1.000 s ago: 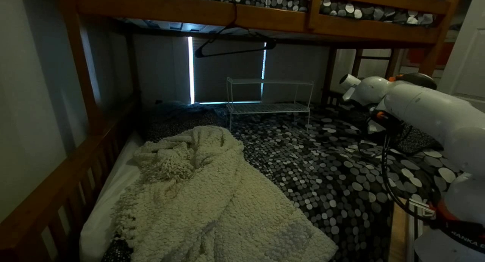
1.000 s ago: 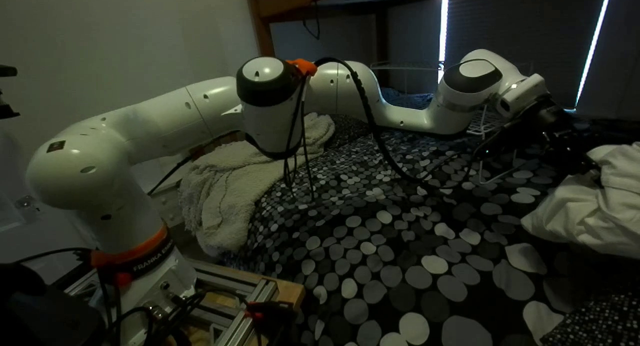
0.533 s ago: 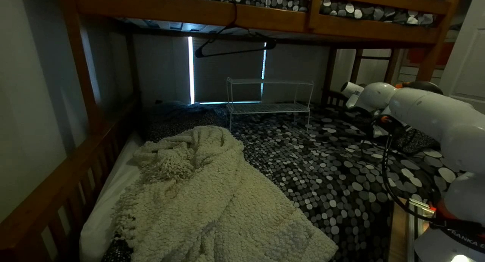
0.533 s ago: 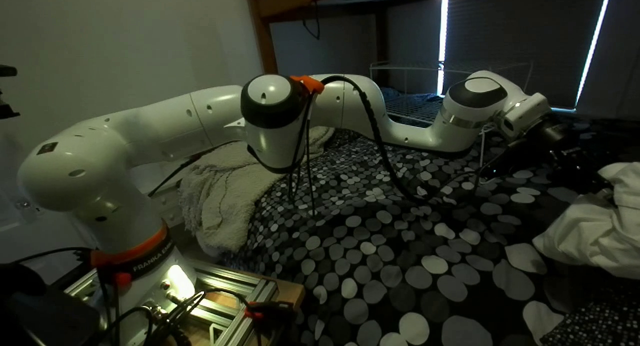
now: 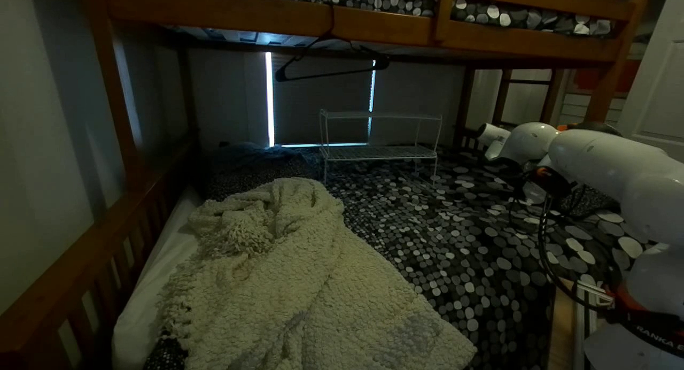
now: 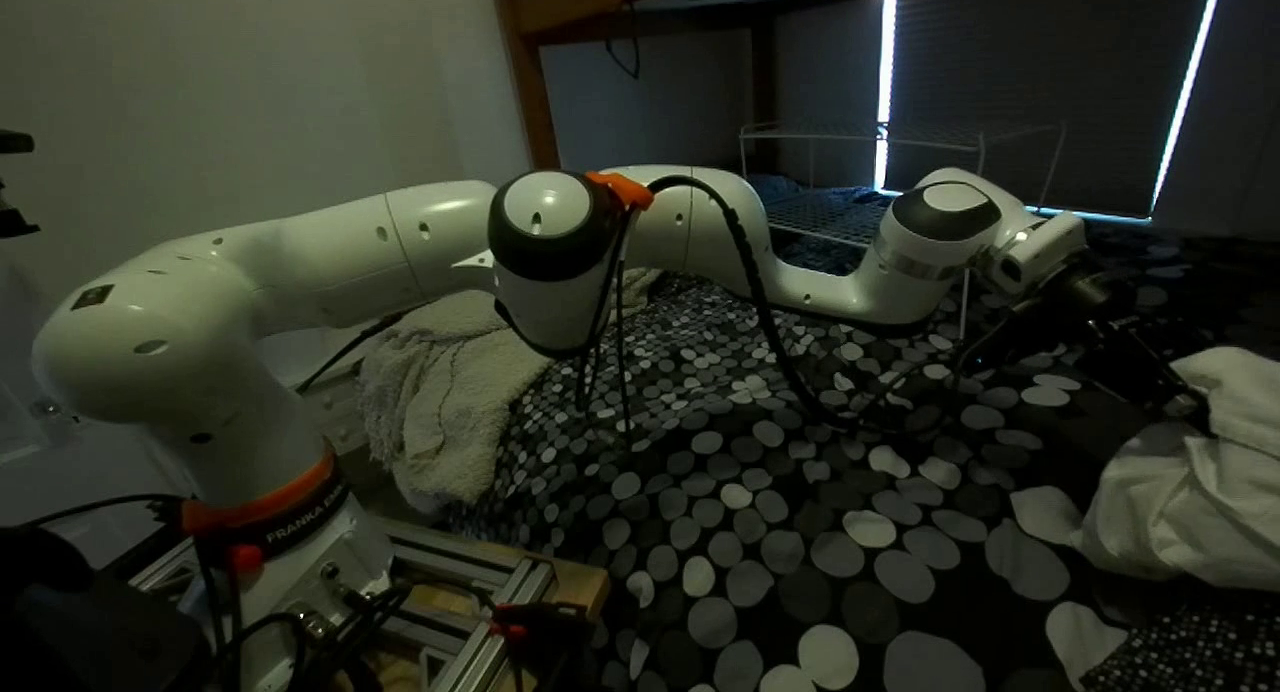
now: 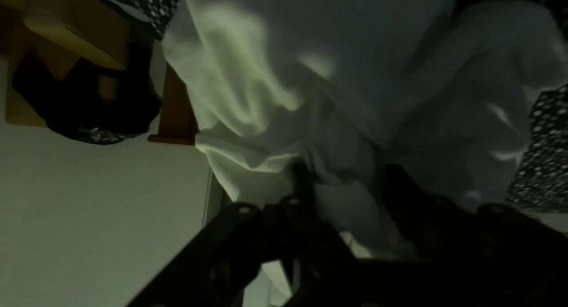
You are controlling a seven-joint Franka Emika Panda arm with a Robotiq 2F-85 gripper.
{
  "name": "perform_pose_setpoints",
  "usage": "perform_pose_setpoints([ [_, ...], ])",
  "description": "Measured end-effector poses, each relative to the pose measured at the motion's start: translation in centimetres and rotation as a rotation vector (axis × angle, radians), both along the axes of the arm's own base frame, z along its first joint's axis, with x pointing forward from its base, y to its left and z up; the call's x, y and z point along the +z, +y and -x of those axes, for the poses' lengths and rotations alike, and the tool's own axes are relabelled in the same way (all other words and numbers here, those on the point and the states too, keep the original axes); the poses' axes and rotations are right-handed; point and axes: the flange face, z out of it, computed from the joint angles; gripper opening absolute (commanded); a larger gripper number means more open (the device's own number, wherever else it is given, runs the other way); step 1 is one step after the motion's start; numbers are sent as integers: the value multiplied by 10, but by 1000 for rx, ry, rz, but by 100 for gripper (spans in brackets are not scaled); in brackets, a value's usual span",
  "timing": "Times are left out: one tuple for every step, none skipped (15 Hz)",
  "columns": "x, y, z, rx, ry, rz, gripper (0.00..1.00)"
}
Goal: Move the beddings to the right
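Load position: in an exterior view, the white cloth (image 6: pixel 1190 502) lies bunched on the dotted duvet (image 6: pixel 770 502), against the right edge of that view. Its lower folds meet the duvet; its upper part stands beside the tips of the gripper (image 7: pixel 347 171), at the end of the extended arm (image 6: pixel 680 212). The portion beyond the view's edge cannot be checked.

Jaws: in the wrist view they stand apart, one on each side, with a fold of the white cloth running between them. Whether they pinch this fold or merely straddle it cannot be told; the area is dark and blurred.

Progress: judged from the present layout, the white cloth is the item in work, and its transfer appears largely complete. It lies well apart from the cream throw (image 5: pixel 299 268), toward the opposite end of the duvet. The task sentence does not state whose right is meant, so the final position is unconfirmed.

Remaining work: any further shift should precede release. The gripper then needs to come clear of the fold without dragging it back. If the beddings include the throw, that item is outstanding: it lies at the left in both exterior views, with no gripper at it.
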Motion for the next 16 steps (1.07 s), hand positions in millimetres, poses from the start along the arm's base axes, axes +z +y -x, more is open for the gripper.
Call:
perform_pose_setpoints([
  [0, 2, -8, 38, -1, -35, 89],
  [1, 5, -15, 76, -4, -75, 95],
  [3, 7, -23, 118, -2, -114, 100],
  [5, 9, -29, 158, 4, -153, 100],
  [6, 11, -35, 199, 13, -193, 100],
  [8, 13, -39, 235, 25, -232, 100],
  [9, 15, -43, 272, 40, -274, 100],
  [11, 16, -47, 308, 56, -313, 100],
  [12, 17, -49, 343, 73, -353, 100],
  [14, 18, -51, 377, 90, -392, 100],
  [16, 18, -52, 410, 107, -431, 100],
  [19, 17, -52, 445, 125, -470, 100],
  [23, 17, -51, 479, 144, -509, 100],
  [27, 15, -50, 516, 164, -546, 100],
  [32, 14, -48, 550, 186, -583, 100],
  [38, 12, -45, 583, 210, -619, 100],
])
